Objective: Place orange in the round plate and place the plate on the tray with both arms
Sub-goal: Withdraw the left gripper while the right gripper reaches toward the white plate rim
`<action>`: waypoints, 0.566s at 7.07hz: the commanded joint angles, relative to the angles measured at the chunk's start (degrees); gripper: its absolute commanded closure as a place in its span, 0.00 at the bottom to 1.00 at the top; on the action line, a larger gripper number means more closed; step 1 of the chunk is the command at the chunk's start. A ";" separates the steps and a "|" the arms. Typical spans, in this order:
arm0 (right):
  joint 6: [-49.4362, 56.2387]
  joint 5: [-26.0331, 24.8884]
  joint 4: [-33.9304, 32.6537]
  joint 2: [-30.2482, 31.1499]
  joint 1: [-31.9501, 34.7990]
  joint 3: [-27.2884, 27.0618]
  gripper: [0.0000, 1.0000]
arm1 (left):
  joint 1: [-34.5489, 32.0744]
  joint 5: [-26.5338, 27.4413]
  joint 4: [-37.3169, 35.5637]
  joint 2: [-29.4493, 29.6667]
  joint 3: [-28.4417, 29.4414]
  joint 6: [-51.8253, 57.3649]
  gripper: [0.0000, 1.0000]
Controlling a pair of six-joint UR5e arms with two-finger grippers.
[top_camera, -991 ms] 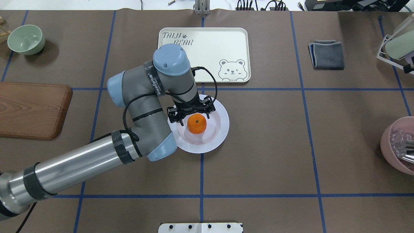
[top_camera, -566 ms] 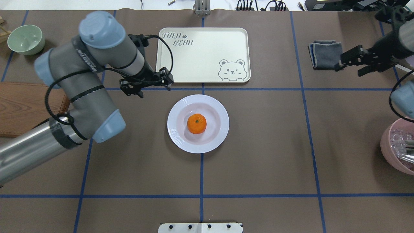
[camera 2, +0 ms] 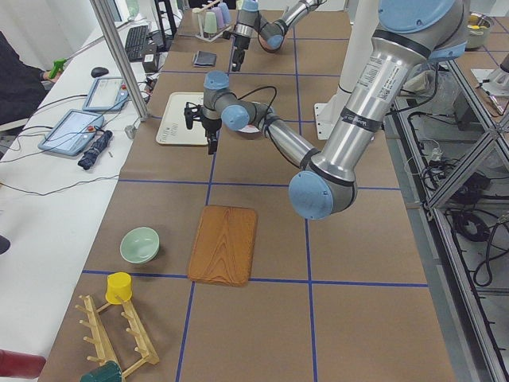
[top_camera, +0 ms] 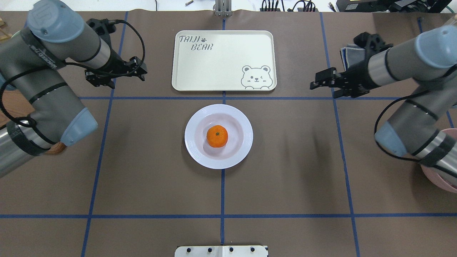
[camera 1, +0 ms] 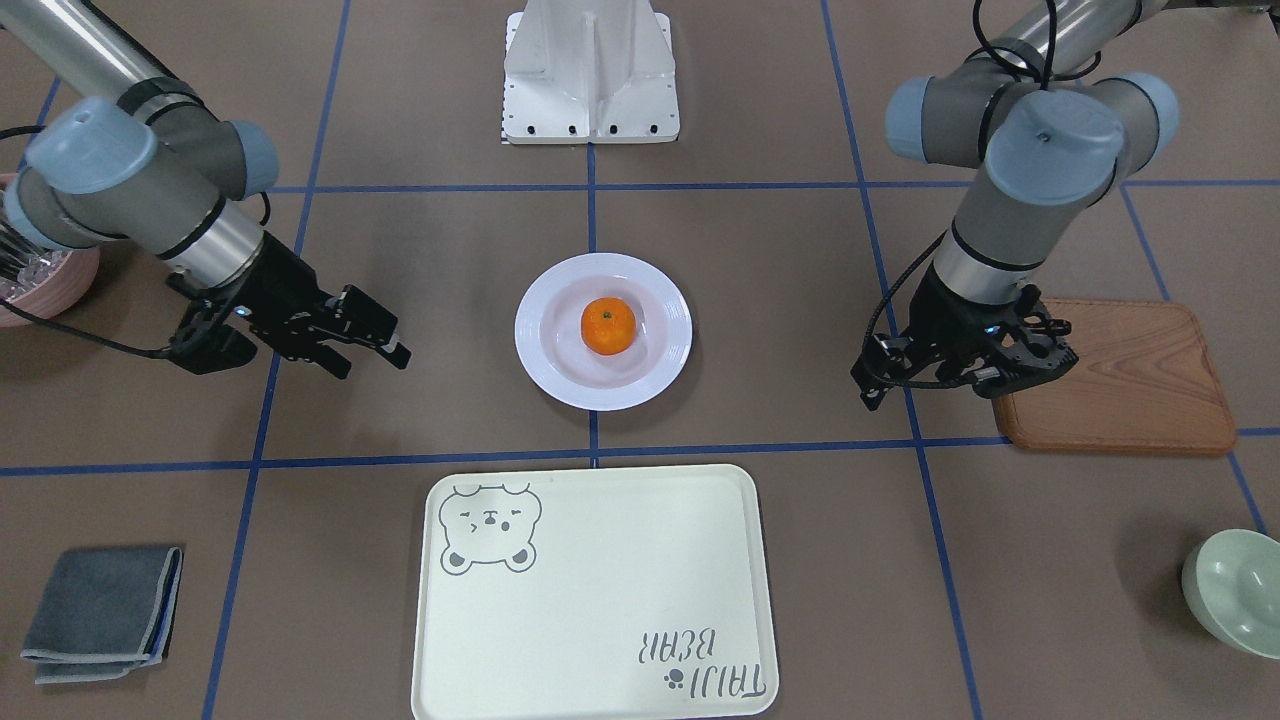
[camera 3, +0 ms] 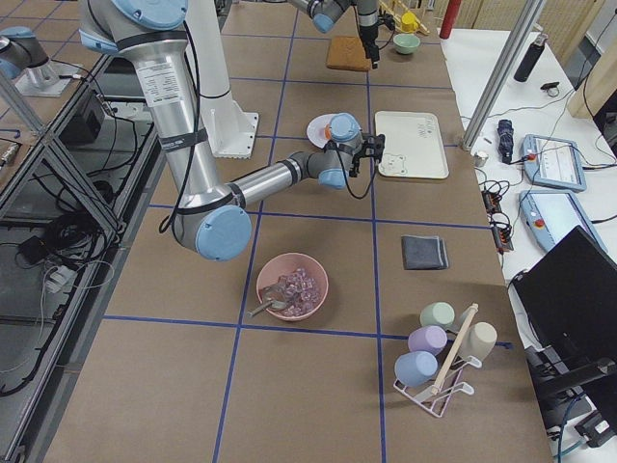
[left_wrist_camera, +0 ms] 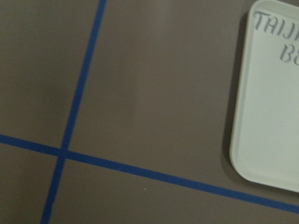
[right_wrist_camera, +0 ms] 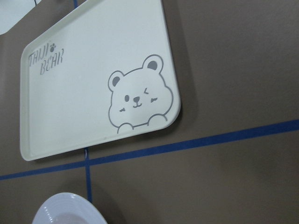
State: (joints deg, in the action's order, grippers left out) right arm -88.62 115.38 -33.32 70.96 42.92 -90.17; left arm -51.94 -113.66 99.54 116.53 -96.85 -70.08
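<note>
Orange (top_camera: 217, 136) sits in the well of the round plate (top_camera: 192, 150), roughly at its middle, stem dot facing up, with no gripper touching either one. The plate rests on the brown table covering (top_camera: 285, 171) across a blue tape line, just short of the tray (top_camera: 225, 60) and not on it; a strip of bare table and a tape line lie between them. The tray carries only its own bear drawing and lettering. Both arms stand well apart from the plate, one on each side. The left gripper (top_camera: 119, 79) hangs above the table beside the tray's lettered end, its jaws spread and holding nothing; its wrist camera takes in a tape crossing and that corner of the tray (left_wrist_camera: 271, 102). The right gripper (top_camera: 317, 80) hangs beside the tray's bear end, jaws likewise parted and holding nothing; its wrist camera shows the bear corner of the tray (right_wrist_camera: 88, 93) and a sliver of the plate's rim (right_wrist_camera: 65, 210). From across the table, a wooden board (camera 1: 1120, 380) lies just behind the left gripper (camera 1: 960, 385), a green bowl (camera 1: 1235, 590) and a folded grey cloth (camera 1: 100, 610) sit at opposite ends, and a pink bowl (camera 1: 40, 290) shows behind the right arm.
</note>
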 commanded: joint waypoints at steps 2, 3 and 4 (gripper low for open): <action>-8.49 -12.59 10.12 -2.92 -9.49 4.12 0.00 | -0.71 0.28 -0.13 -0.60 0.26 0.03 0.02; -10.15 -14.81 10.21 -3.72 -12.05 4.12 0.00 | -0.79 0.28 -0.22 -0.60 0.52 0.03 0.02; -10.26 -18.23 10.30 -3.73 -14.42 4.21 0.00 | -1.06 0.28 -0.31 -0.60 0.52 0.03 0.02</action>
State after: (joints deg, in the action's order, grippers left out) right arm -98.07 101.07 -23.32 67.69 31.54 -86.17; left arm -52.77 -113.38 99.34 115.94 -96.42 -70.05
